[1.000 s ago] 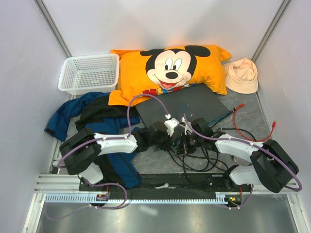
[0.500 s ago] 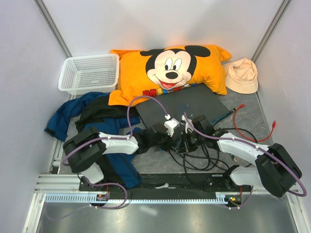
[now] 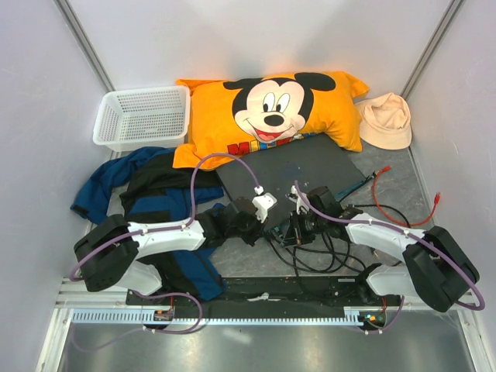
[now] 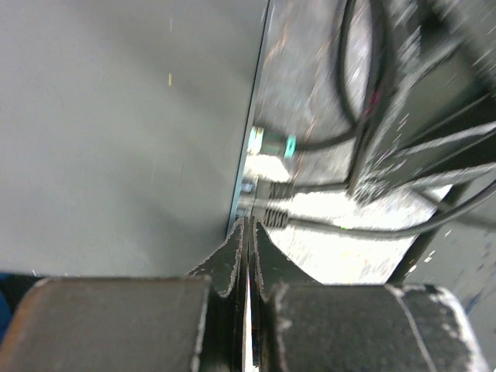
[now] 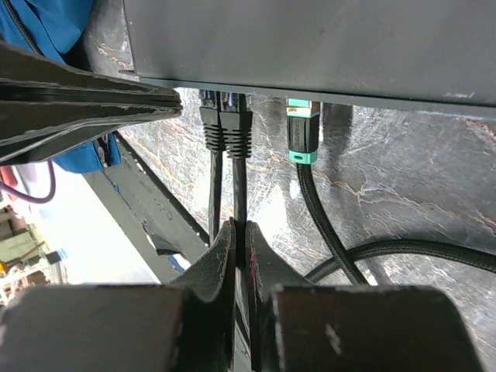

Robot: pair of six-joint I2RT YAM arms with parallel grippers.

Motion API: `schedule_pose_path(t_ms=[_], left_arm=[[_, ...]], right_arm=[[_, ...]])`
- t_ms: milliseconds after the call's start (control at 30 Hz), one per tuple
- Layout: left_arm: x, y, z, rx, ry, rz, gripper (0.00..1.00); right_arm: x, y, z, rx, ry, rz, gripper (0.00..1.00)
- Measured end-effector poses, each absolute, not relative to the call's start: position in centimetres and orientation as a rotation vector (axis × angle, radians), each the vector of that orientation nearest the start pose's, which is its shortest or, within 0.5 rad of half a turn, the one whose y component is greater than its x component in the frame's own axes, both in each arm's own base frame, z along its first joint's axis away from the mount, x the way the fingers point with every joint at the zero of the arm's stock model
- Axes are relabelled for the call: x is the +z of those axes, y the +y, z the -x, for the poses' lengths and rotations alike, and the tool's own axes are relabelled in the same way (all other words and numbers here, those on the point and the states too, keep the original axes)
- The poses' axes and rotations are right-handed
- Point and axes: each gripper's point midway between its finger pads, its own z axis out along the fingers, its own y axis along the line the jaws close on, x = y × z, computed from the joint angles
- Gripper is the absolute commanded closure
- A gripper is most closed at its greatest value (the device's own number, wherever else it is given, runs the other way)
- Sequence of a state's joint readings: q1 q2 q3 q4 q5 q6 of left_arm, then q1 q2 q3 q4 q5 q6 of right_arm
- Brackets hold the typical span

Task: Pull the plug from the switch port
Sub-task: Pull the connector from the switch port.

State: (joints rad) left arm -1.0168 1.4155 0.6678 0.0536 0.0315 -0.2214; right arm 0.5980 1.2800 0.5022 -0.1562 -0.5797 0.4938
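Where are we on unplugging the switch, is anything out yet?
Done: nothing is out. Both black plugs and the teal-banded plug sit in the ports of the switch. In hand: the right fingers are shut on one black plug's cable just below it. The left fingers, shut and empty, sit at the switch edge beside the plugs. Left: pull that plug clear.

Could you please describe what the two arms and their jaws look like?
The left arm and right arm each have white links between bulky black joints, with a purple cable looping along each. Their jaws are dark grey, rough-surfaced and tapered.
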Motion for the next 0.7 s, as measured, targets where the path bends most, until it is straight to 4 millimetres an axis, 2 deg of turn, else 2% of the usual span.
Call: schedule_pose_path(t_ms=[67,233,700], left_arm=[[5.4,-31.4,-17.6,-0.659,2.186,-0.944,0.98],[4.2,-31.8,-17.6,-0.646,2.206,-0.971,0.98],[4.3,-31.9,-17.7,-0.624,2.202,-1.001,0.98]], right_arm=[[4.5,23.7,-14.8,1.142,2.648,0.387,1.00],[3.6,23.9,-14.6,1.170,2.643,0.316,1.00],[1.4,24.9,-14.3,1.240,2.755,0.234,1.00]])
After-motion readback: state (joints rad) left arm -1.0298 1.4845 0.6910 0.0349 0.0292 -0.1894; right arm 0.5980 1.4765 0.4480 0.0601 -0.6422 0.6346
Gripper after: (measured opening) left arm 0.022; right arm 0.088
